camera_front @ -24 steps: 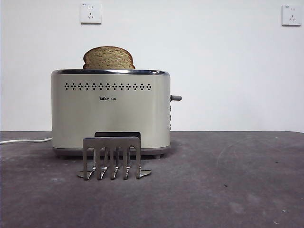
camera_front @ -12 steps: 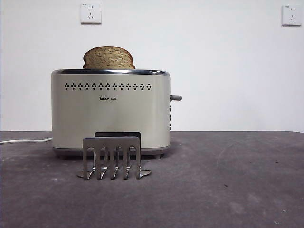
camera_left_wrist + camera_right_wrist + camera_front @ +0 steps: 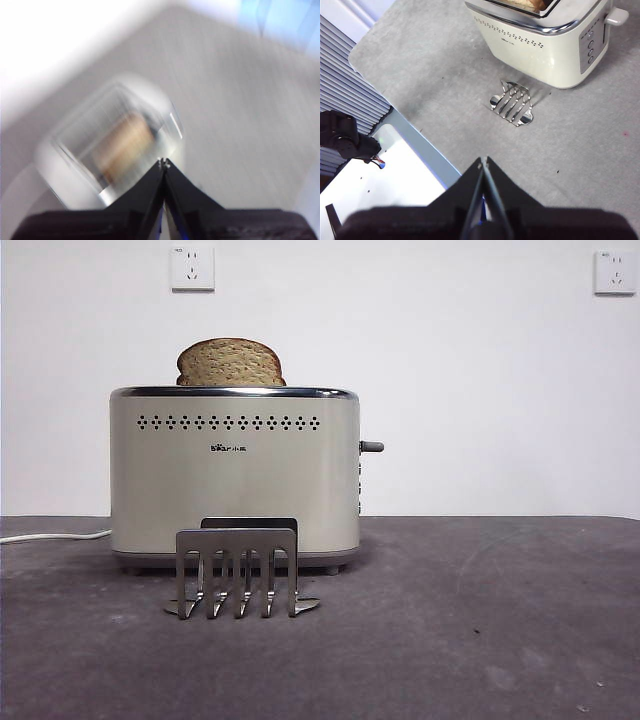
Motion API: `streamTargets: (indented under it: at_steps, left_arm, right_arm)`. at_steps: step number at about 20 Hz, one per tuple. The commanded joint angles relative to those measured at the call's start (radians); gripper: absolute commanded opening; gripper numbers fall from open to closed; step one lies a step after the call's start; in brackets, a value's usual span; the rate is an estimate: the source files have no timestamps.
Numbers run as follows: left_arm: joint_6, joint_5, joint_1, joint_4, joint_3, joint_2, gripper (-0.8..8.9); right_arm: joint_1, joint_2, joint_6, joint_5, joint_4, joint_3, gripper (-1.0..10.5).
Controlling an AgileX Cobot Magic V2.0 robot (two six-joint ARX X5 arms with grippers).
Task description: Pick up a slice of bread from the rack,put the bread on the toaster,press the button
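Note:
The cream-white toaster (image 3: pixel 235 470) stands on the dark table. The slice of bread (image 3: pixel 231 362) sticks up from its top slot. The small grey metal rack (image 3: pixel 238 571) stands empty in front of the toaster. The dark lever button (image 3: pixel 372 447) sticks out of the toaster's right end. In the blurred left wrist view my left gripper (image 3: pixel 163 163) is shut and empty above the toaster (image 3: pixel 112 145) with the bread (image 3: pixel 122 146) in it. My right gripper (image 3: pixel 483 161) is shut and empty, high above the table, away from the rack (image 3: pixel 512 103) and the toaster (image 3: pixel 545 35).
A white cable (image 3: pixel 50 536) runs off to the left behind the toaster. Two wall sockets (image 3: pixel 192 268) sit on the white wall. The table's edge and a white surface (image 3: pixel 385 175) show in the right wrist view.
The front view has shifted by a pixel or two; the bread, toaster and rack stand as before. No arm shows in it.

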Motion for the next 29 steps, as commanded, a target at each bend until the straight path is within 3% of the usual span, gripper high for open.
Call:
streamTargets:
  at_steps: [1, 7, 13, 17, 23, 29]
  left_arm:
    - [0.019, 0.045, 0.069, 0.121, 0.0, -0.081, -0.03]
    - [0.021, 0.036, 0.252, 0.267, -0.092, -0.275, -0.03]
    - [0.016, -0.039, 0.354, 0.713, -0.652, -0.615, -0.03]
    - [-0.061, -0.045, 0.393, 0.89, -1.019, -0.809, -0.03]
    - [-0.098, -0.106, 0.402, 1.041, -1.496, -1.05, -0.03]
    - [-0.113, -0.147, 0.402, 1.045, -1.757, -1.173, -0.03]
  right_arm:
    - [0.0, -0.002, -0.008, -0.001, 0.003, -0.006, 0.0]
    - [0.0, -0.002, -0.008, -0.001, 0.003, -0.006, 0.0]
    - [0.0, -0.002, -0.008, -0.001, 0.003, -0.006, 0.0]
    - [0.0, -0.002, -0.008, -0.001, 0.003, -0.006, 0.0]
    - [0.0, -0.002, -0.008, -0.001, 0.003, -0.006, 0.0]
    - [0.0, -0.002, -0.008, -0.001, 0.003, -0.006, 0.0]
